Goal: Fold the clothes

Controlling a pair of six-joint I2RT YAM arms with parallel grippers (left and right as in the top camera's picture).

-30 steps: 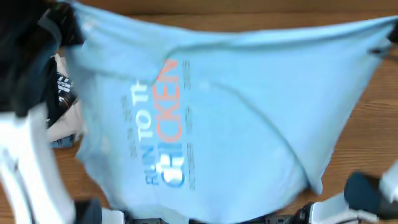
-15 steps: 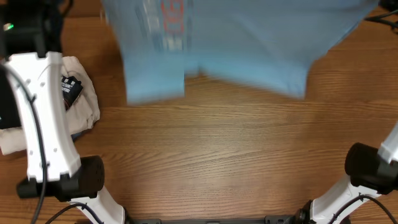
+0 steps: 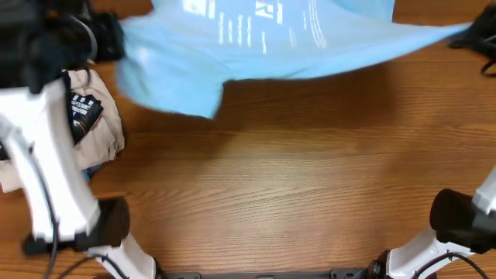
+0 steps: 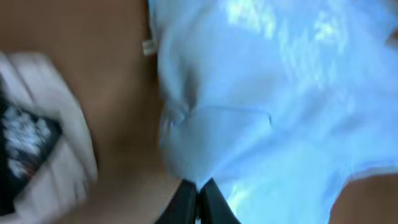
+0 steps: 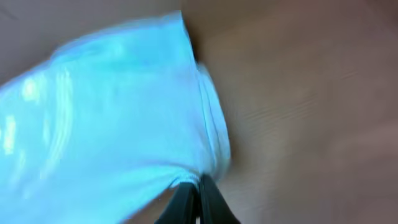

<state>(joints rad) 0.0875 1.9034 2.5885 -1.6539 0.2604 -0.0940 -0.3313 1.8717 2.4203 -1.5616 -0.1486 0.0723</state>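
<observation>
The clothes, a light sky-blue T-shirt with small white print, hang stretched in the air across the far side of the table and are blurred by motion. My left gripper holds the left end and my right gripper holds the right end. In the left wrist view the gripper is shut on a bunched edge of the shirt. The right wrist view shows that gripper shut on a hemmed edge of the shirt. One loose corner droops at the left.
A beige folded garment lies at the table's left edge, with a black garment with white print on it. Both also show in the left wrist view. Bare wooden table lies below the shirt. The arm bases stand at the near corners.
The shirt filled the overhead view a second ago. It has since swung to the far side of the table with both grippers, and now hangs stretched lower between them.
</observation>
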